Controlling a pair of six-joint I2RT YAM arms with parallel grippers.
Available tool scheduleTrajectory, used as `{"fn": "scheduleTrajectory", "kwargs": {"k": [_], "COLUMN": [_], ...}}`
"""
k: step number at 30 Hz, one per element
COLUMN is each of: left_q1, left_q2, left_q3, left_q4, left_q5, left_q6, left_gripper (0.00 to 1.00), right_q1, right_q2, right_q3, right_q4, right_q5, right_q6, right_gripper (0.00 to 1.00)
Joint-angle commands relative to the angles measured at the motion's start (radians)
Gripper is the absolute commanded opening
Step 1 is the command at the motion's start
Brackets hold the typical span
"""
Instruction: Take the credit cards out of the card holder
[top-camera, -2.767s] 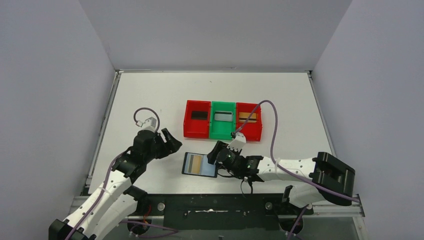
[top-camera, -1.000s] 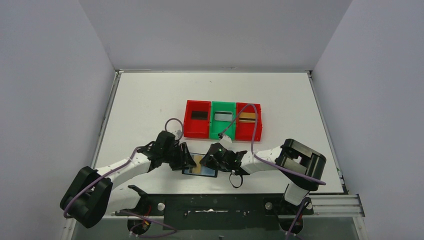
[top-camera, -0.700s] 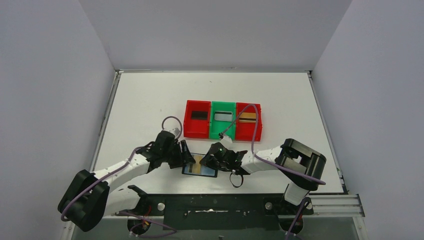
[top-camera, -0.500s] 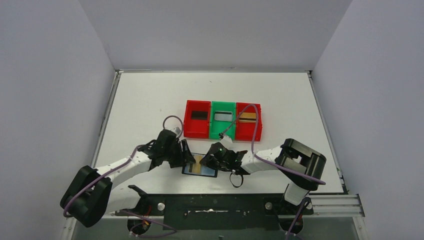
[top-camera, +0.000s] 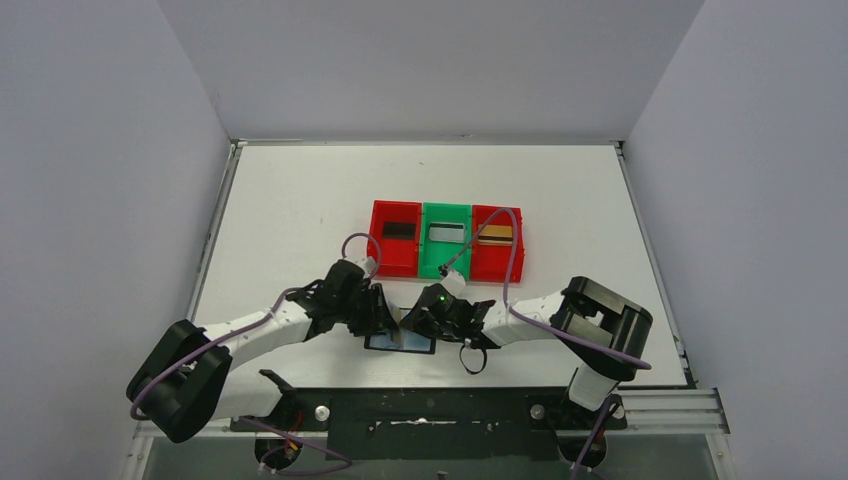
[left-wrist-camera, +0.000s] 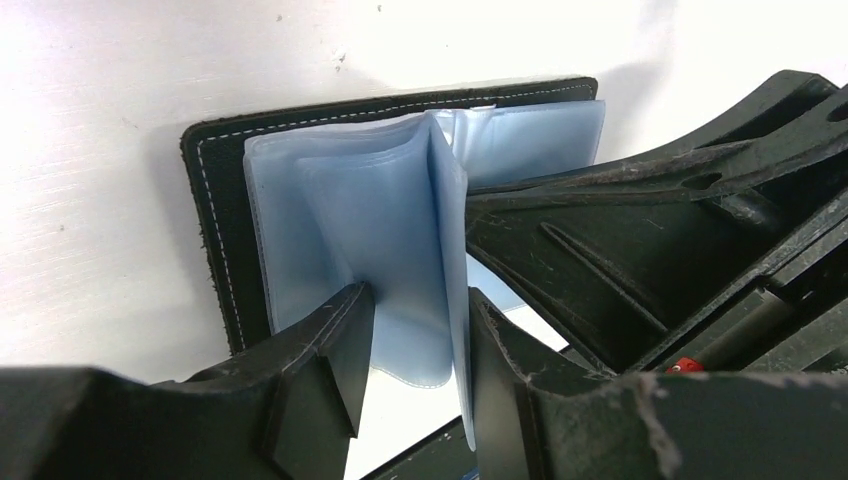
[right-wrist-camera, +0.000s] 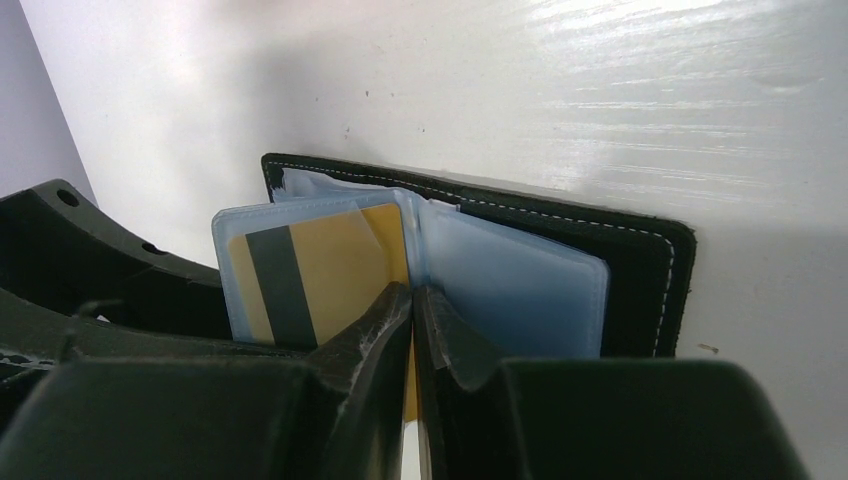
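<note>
The left gripper (left-wrist-camera: 415, 338) stands partly open, its fingers straddling the upright blue sleeves (left-wrist-camera: 380, 220) of the opened holder (left-wrist-camera: 215, 210). The right gripper (right-wrist-camera: 412, 300) is closed, its tips together at the sleeves' fold, beside a gold card (right-wrist-camera: 345, 260) sitting in its pocket. The holder lies flat on the table (top-camera: 300, 200), at six o'clock from the trays (top-camera: 392, 265), with the left arm at its nine and the right at its three.
</note>
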Motion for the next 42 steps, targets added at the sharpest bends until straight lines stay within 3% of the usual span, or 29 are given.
{"fn": "scheduleTrajectory", "kwargs": {"k": [1,7,9,19,27,36,42], "left_q1": [-0.012,-0.012,-0.012,-0.006,-0.003,-0.012,-0.015], "left_q2": [-0.036,-0.071,-0.082,-0.123,-0.113,-0.006,-0.006], "left_q3": [0.032,0.049,0.047,0.075,0.09,0.083,0.09], "left_q4": [-0.015,-0.068,-0.058,-0.136,-0.19,-0.138,-0.148], "left_q5": [-0.02,-0.074,-0.064,-0.125,-0.182,-0.076,-0.09], "left_q6": [0.005,0.02,0.02,0.032,0.063,0.097,0.104], "left_gripper": [0.35,0.16,0.14,0.3,0.37,0.27,0.23], "right_q1": [-0.007,-0.007,-0.007,-0.006,-0.007,-0.006,-0.006], "right_q2": [0.013,0.017,0.019,-0.002,0.007,0.024,0.007], "right_q3": [-0.016,-0.012,-0.01,-0.025,-0.025,-0.026,-0.038], "right_q4": [-0.055,-0.056,-0.056,-0.034,0.036,0.086,0.108], "right_q5": [0.031,0.028,0.026,0.032,-0.005,-0.037,-0.032], "right_q6": [-0.013,-0.018,-0.018,-0.022,-0.051,-0.058,-0.059], "right_gripper": [0.1,0.11,0.12,0.15,0.22,0.21,0.15]}}
